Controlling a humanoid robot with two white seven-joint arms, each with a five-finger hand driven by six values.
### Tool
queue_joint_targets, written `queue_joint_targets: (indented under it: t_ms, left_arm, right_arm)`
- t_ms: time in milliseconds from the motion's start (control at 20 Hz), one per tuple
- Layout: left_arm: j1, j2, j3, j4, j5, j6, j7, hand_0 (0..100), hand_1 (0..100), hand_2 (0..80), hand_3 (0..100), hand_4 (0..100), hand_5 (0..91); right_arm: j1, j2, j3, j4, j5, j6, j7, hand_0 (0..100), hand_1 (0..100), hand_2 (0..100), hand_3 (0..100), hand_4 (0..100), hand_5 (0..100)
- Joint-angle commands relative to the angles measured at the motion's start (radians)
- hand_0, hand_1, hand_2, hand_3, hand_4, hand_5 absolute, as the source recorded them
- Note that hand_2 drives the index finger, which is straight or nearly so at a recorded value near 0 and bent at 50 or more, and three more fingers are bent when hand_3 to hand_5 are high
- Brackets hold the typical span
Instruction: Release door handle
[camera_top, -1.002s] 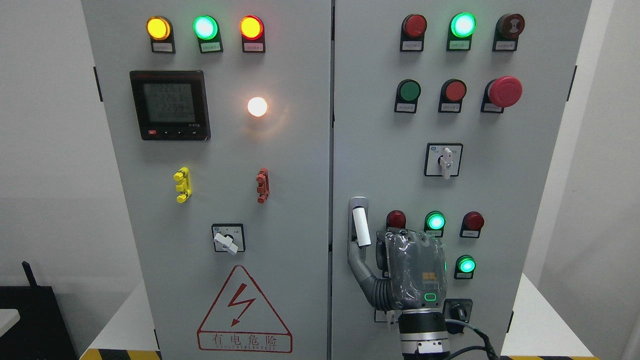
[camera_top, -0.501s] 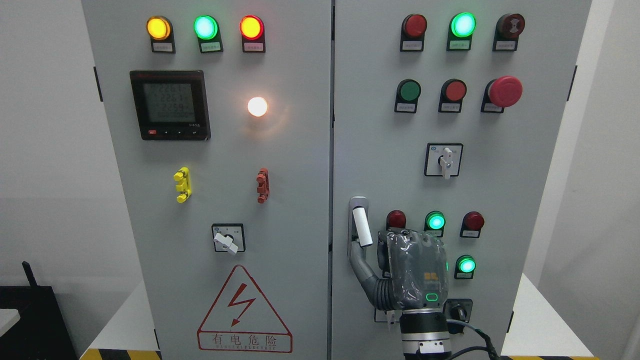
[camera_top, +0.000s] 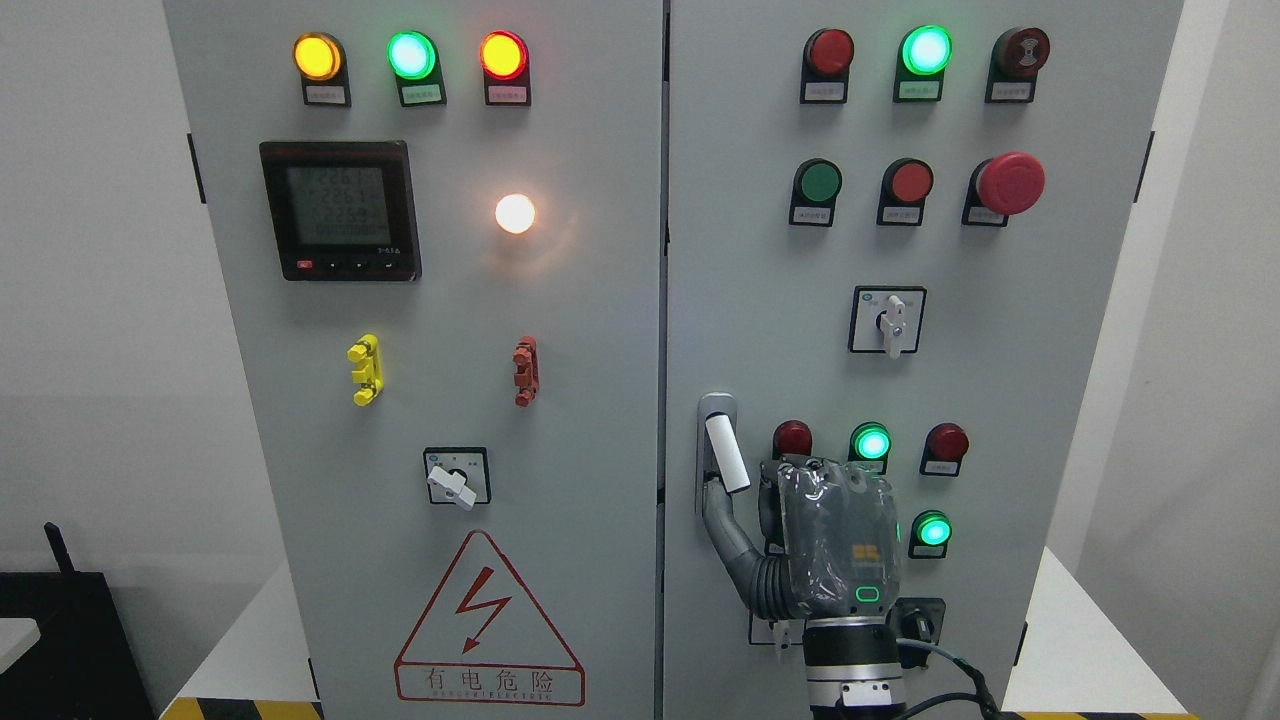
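Before you stands a grey two-door electrical cabinet (camera_top: 560, 330); its left door carries a digital meter (camera_top: 340, 210), three lit indicator lamps along the top and a triangular shock-warning sign (camera_top: 487, 625). On the right door (camera_top: 760, 290) you will find rows of pushbuttons and lamps, a red mushroom stop button (camera_top: 1011, 182) and a white rotary selector (camera_top: 893, 322). Your right hand (camera_top: 835, 540) comes up from the bottom edge, right of centre, its grey back facing you and covering part of the lower right door. The door handle (camera_top: 722, 450) sits at the left edge of that door, just beside the centre seam, its white lever tilted slightly. Note that the hand's thumb (camera_top: 735, 535) reaches up to the lower end of the lever and appears to touch it; the remaining fingers are hidden behind the hand, so you cannot tell whether they are curled or spread. Your left arm does not show.
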Motion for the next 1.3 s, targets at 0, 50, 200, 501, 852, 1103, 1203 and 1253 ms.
queue_joint_targets:
  t_ms: [0, 50, 200, 501, 852, 1103, 1203, 1253]
  left_arm:
    - [0.000, 0.000, -0.012, -0.015, 0.000, 0.000, 0.000, 12, 39, 0.0, 0, 0, 0.0]
    - [0.000, 0.000, -0.012, -0.015, 0.000, 0.000, 0.000, 12, 39, 0.0, 0, 0, 0.0]
    - [0.000, 0.000, -0.012, -0.015, -0.001, 0.000, 0.002, 12, 39, 0.0, 0, 0, 0.0]
    - [0.000, 0.000, -0.012, -0.015, 0.000, 0.000, 0.000, 12, 39, 0.0, 0, 0, 0.0]
    - [0.000, 0.000, -0.012, -0.015, 0.000, 0.000, 0.002, 12, 39, 0.0, 0, 0, 0.0]
    - [0.000, 0.000, -0.012, -0.015, 0.000, 0.000, 0.000, 12, 39, 0.0, 0, 0, 0.0]
    - [0.000, 0.000, -0.012, -0.015, 0.000, 0.000, 0.000, 12, 39, 0.0, 0, 0, 0.0]
    - [0.000, 0.000, -0.012, -0.015, 0.000, 0.000, 0.000, 12, 39, 0.0, 0, 0, 0.0]
  right_arm:
    - [0.004, 0.002, -0.003, -0.009, 0.000, 0.001, -0.001, 54, 43, 100, 100, 100, 98]
    - [0.004, 0.002, -0.003, -0.007, 0.000, 0.001, -0.001, 54, 43, 100, 100, 100, 98]
    - [0.004, 0.002, -0.005, -0.009, 0.000, 0.001, -0.001, 54, 43, 100, 100, 100, 98]
    - [0.010, 0.002, -0.011, -0.010, -0.002, -0.001, -0.011, 54, 44, 100, 100, 100, 98]
    - [0.010, 0.002, -0.017, -0.013, 0.000, -0.001, -0.010, 54, 44, 100, 100, 100, 98]
    - [0.010, 0.002, -0.017, -0.013, 0.000, -0.001, -0.010, 55, 43, 100, 100, 100, 98]
    - [0.010, 0.002, -0.017, -0.013, 0.000, 0.001, -0.010, 55, 43, 100, 100, 100, 98]
    - [0.010, 0.002, -0.017, -0.012, 0.000, -0.001, -0.010, 55, 43, 100, 100, 100, 98]
